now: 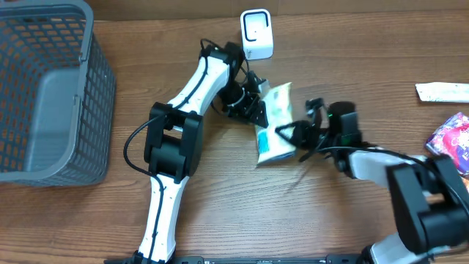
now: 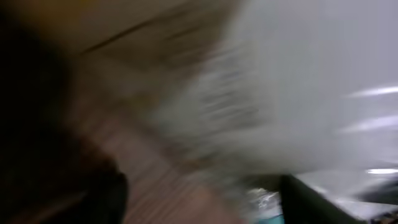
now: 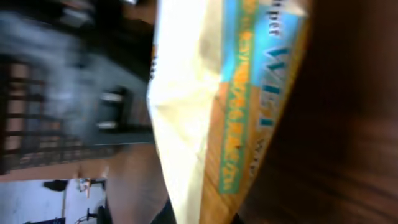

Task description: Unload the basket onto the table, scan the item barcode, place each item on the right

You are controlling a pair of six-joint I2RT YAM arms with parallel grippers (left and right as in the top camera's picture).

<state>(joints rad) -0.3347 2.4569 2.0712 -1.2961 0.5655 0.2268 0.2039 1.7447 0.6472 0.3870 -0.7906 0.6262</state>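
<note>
While we are clamping our right gripper (image 1: 299, 138) on the packet (image 1: 278, 111) below the scanner (image 1: 256, 34), the basket (image 1: 102, 103) is sitting well apart. Our left gripper (image 1: 255, 104) beside it is parted.

overhead: bright, even light; sharp across the table (image 1: 242, 213); soft faint shadows on the wood; slight smear on the right arm (image 1: 425, 198) | left wrist: heavy motion blur throughout; pale washed-out glare on right; dark on left | right wrist: dim; left side smeared; packet (image 3: 205, 124) print soft, readable
</note>
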